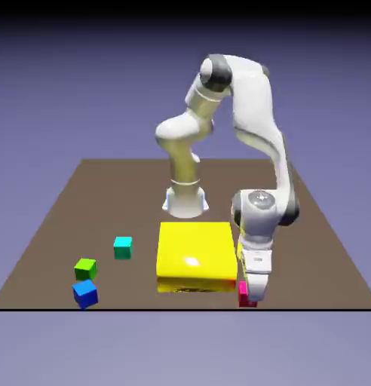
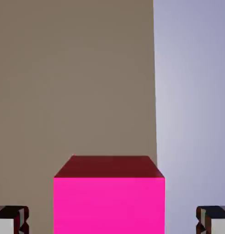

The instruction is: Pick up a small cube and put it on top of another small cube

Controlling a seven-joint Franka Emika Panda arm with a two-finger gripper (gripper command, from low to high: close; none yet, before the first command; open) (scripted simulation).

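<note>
The arm [image 1: 249, 136] has smooth white shells with a soft sheen, like moulded plastic, and darker grey joints. The yellow block [image 1: 196, 255] is glossy, with a bright glare spot on top. The pink cube [image 2: 109, 201] looks flat and matt, one plain colour per face. The brown table [image 1: 105, 203] is dull, smooth and without grain.

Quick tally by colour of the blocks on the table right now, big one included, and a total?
Magenta-pink small cube, between the gripper fingertips: 1
Teal small cube: 1
Green small cube: 1
Blue small cube: 1
Yellow big block: 1
Total: 5 blocks, 4 small and 1 big
</note>
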